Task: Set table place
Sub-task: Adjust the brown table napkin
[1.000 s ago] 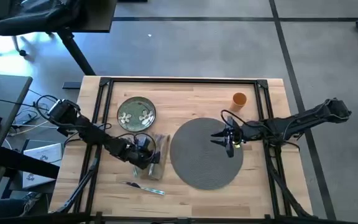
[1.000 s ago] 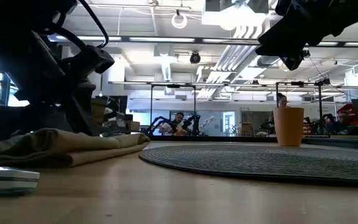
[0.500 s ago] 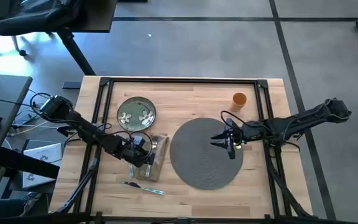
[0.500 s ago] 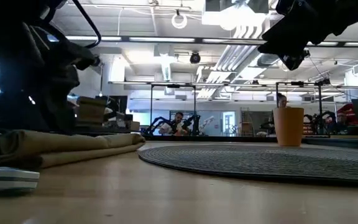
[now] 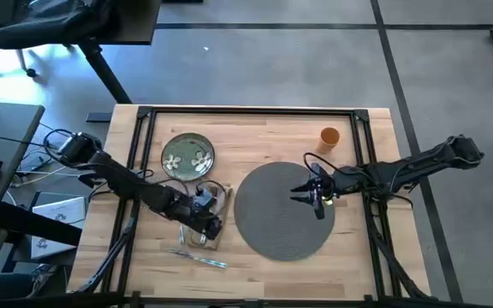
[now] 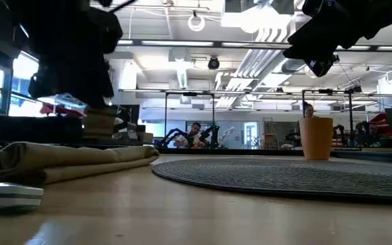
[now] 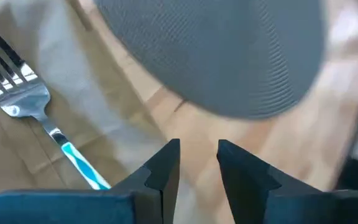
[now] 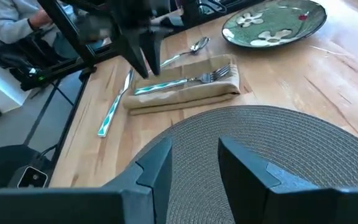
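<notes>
While the high view hides it, the right wrist view shows a fork (image 8: 185,81) lying on the napkin (image 8: 185,93) under the empty, slightly parted left gripper (image 8: 145,59); right gripper (image 5: 313,195) released over the mat (image 5: 281,214).

Fork (image 7: 23,106) handle is cut off behind left gripper (image 7: 197,155) body in left wrist view; grey mat (image 7: 216,56) there is blurred and cropped at the frame edge. In high view, napkin (image 5: 215,210) is partly covered by left gripper; cutlery on it is too small to be told apart. In low view, mat's far-right part is cropped, and whatever is beneath left gripper is hidden by the napkin.
</notes>
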